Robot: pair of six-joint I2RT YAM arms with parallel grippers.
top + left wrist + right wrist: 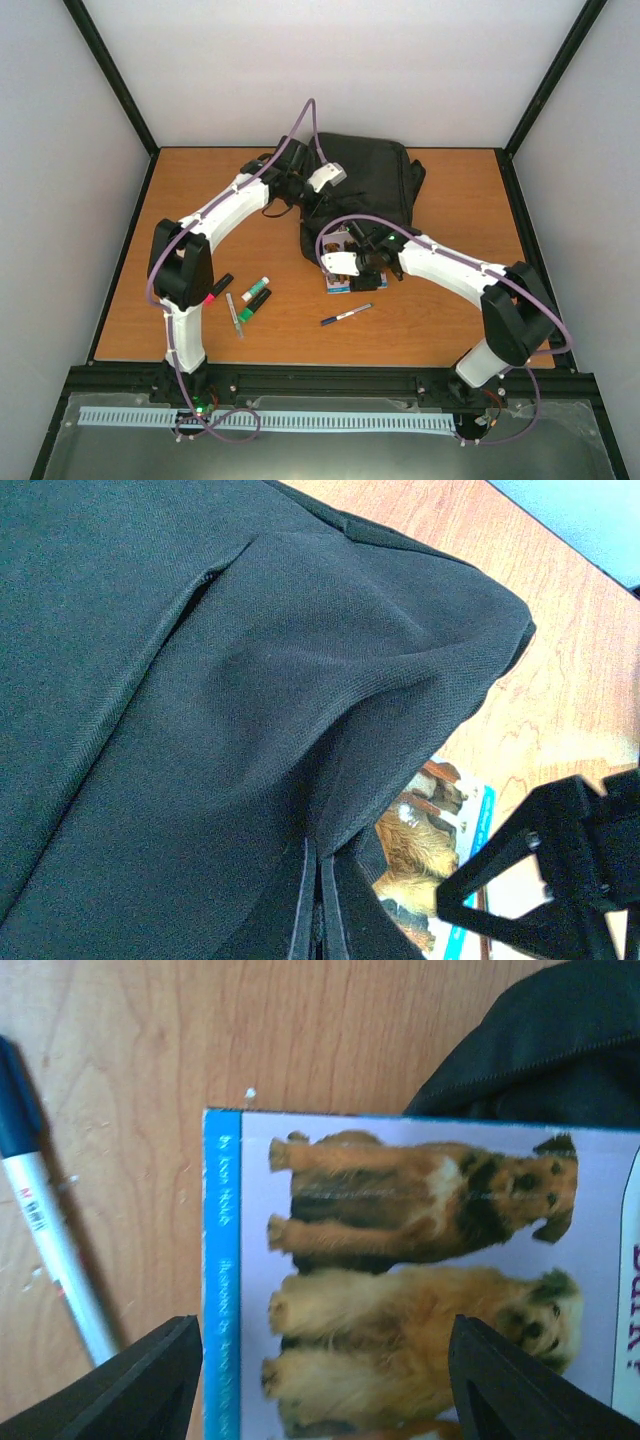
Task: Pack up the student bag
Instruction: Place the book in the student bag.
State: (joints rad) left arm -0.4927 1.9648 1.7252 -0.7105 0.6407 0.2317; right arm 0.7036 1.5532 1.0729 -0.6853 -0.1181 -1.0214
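The student bag [375,175] is a large black fabric backpack at the back middle of the table. It fills the left wrist view [200,680]. My left gripper [303,200] is shut on a fold of the bag's fabric at its near left edge, with the fingers [303,910] pressed together on the cloth [318,870]. A book with dogs on its cover [400,1260] lies partly under the bag's near edge [430,850]. My right gripper [325,1390] is open just above the book [337,284], one finger over its cover, the other just past its near edge.
A blue-capped white marker [50,1240] lies in front of the book, also seen from above [346,314]. Green markers [255,296], a black and red marker [218,288] and a thin pen [234,315] lie by the left arm. Walls surround the table.
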